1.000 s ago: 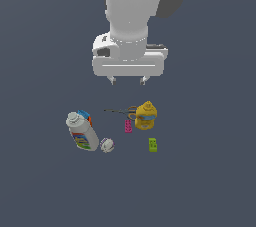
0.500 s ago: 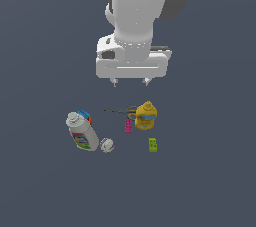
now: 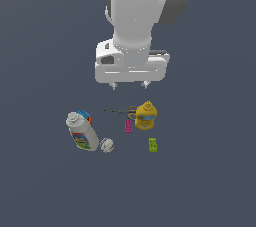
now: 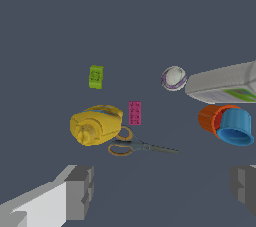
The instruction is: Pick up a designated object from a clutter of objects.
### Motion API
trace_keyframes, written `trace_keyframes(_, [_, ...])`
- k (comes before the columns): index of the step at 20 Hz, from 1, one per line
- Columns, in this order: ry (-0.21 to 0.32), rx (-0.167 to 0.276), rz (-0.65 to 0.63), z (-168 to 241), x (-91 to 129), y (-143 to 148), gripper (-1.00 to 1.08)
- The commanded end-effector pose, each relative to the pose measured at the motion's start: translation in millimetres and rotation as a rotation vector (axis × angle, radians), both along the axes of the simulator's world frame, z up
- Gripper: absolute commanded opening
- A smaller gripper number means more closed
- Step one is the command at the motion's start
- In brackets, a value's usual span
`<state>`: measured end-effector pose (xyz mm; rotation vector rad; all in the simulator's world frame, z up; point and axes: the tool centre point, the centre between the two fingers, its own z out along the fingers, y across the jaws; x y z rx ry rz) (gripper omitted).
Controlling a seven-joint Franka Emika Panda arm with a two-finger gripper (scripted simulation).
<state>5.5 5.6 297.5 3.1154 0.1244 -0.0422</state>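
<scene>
Eight small items lie scattered; the small whitish-grey ball [image 3: 107,145] [image 4: 173,78] rests touching the white labelled plastic bottle [image 3: 83,132] [image 4: 227,83]. Overhead, the white gripper [image 3: 129,85] hangs, jaws apart, holding nothing.

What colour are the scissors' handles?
Orange on the scissors, with dark grey blades; clearest in the wrist view.
</scene>
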Motion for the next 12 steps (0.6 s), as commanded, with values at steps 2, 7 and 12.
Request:
trace_keyframes(2, [0.0,0.003,0.03,-10,8,-5,1.0])
trace_keyframes(7, [-0.001,0.008,0.096,-31,25,-15,1.0])
trace_keyframes(12, [-0.004,0.015,0.187,-63,46,-29,1.0])
